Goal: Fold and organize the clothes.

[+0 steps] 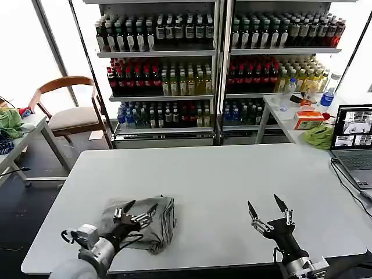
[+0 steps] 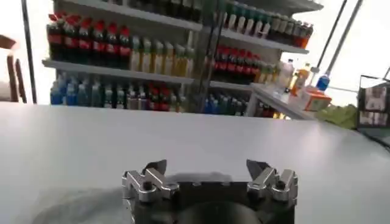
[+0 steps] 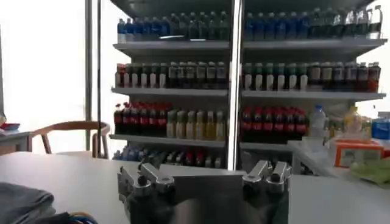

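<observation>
The clothes (image 1: 164, 225) lie as one light grey folded bundle on the white table (image 1: 209, 174), near its front left edge. My left gripper (image 1: 142, 205) hovers open just over the bundle's near left part, with nothing between its fingers. In the left wrist view the left gripper (image 2: 206, 170) is spread wide above the grey clothes. My right gripper (image 1: 263, 202) stands open over the table's front right, well apart from the bundle. From the right wrist, the right gripper (image 3: 204, 173) is open and a corner of the grey clothes (image 3: 21, 204) lies off to one side.
A laptop (image 1: 354, 139) with cables sits at the table's right edge. Behind it a side table carries a bright green cloth (image 1: 318, 136), an orange box (image 1: 308, 120) and bottles. Drink shelves (image 1: 215, 64) fill the back; a wooden chair (image 1: 70, 113) stands at far left.
</observation>
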{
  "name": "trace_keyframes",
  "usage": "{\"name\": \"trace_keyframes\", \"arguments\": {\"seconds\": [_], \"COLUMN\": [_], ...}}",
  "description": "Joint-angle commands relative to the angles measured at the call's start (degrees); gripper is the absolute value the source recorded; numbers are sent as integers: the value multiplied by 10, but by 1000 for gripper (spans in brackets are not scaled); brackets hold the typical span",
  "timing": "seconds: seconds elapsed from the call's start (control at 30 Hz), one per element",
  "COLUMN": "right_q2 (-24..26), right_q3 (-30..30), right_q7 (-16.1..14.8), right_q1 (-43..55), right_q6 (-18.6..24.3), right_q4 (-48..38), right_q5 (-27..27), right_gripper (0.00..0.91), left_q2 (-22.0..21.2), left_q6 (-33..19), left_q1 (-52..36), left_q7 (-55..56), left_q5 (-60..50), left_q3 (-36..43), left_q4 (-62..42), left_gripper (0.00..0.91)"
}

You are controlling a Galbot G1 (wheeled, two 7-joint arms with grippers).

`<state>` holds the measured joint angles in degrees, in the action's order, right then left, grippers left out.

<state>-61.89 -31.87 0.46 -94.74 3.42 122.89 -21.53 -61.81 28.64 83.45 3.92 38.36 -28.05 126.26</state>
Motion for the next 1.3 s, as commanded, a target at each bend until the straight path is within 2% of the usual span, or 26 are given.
{"name": "trace_keyframes", "arguments": {"seconds": [0.03, 0.47, 1.17, 1.2, 1.23, 1.27, 1.3], "right_q2": [2, 10, 11, 11, 10, 10, 9], "right_q3": [1, 2, 7, 8, 8, 9, 10], "right_q7": [0, 0, 1, 1, 1, 1, 1], "right_q1": [0, 6, 25, 27, 28, 29, 30], "right_q6": [0, 0, -9, -11, -11, -11, -12], "right_q4": [0, -1, -11, -11, -11, -12, -13], "right_q5": [0, -8, -14, -15, -15, -15, -15], "right_gripper": [907, 907, 907, 907, 907, 907, 907], "left_q2": [12, 8, 6, 6, 6, 5, 3], "left_q6": [7, 11, 1, 1, 1, 1, -1], "left_q1": [20, 11, 11, 15, 17, 18, 20], "left_q7": [-16, -35, -45, -47, -47, -47, -46], "left_q5": [14, -3, -5, -5, -4, -4, -3], "left_q3": [-109, -109, -112, -112, -112, -111, -109], "left_q4": [-25, -145, -188, -187, -186, -184, -181], "left_gripper": [907, 907, 907, 826, 695, 282, 282]}}
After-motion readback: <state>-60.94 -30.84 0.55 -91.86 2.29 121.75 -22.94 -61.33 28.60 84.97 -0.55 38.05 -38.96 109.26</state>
